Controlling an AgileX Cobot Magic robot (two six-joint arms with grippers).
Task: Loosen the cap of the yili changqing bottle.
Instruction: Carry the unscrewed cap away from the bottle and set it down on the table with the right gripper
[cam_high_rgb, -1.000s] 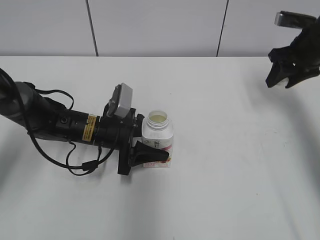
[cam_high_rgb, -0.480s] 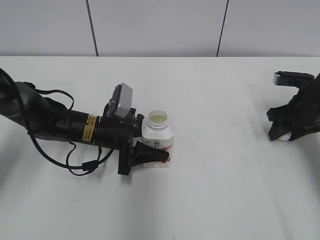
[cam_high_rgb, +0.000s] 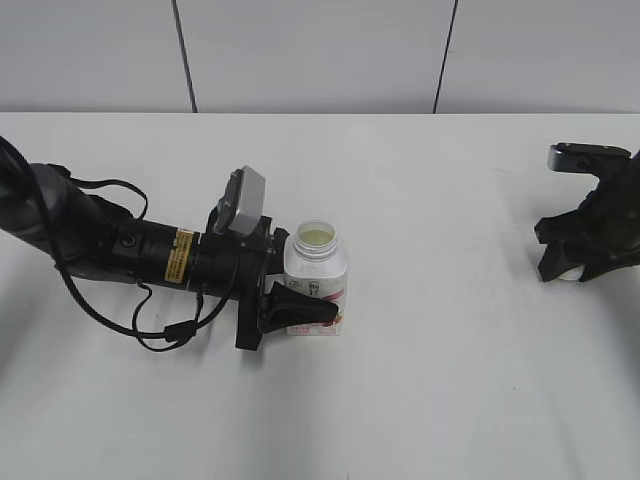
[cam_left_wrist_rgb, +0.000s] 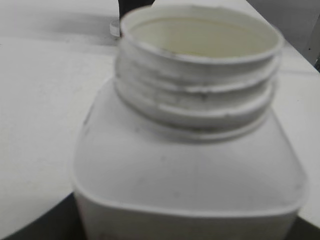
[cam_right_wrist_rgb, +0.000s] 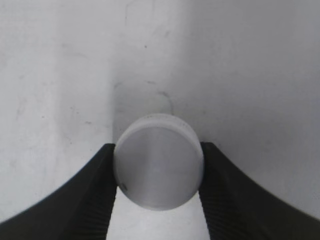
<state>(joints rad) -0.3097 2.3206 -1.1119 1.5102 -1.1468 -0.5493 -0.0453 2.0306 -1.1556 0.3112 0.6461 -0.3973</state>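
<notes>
The yili changqing bottle (cam_high_rgb: 316, 280) stands upright near the table's middle, its threaded neck open and capless; it fills the left wrist view (cam_left_wrist_rgb: 190, 165). My left gripper (cam_high_rgb: 300, 310) is shut on the bottle's body from the left. The white cap (cam_right_wrist_rgb: 158, 166) sits between the fingers of my right gripper (cam_right_wrist_rgb: 158, 172), low over or on the table at the far right. In the exterior view my right gripper (cam_high_rgb: 572, 268) hides most of the cap (cam_high_rgb: 568, 273).
The white table (cam_high_rgb: 450, 380) runs to a wall at the back. A black cable (cam_high_rgb: 160, 325) loops on the table beside the left arm.
My right gripper has come down from high at the right to table level with the cap, then barely moved. The left gripper and bottle have stayed still.
</notes>
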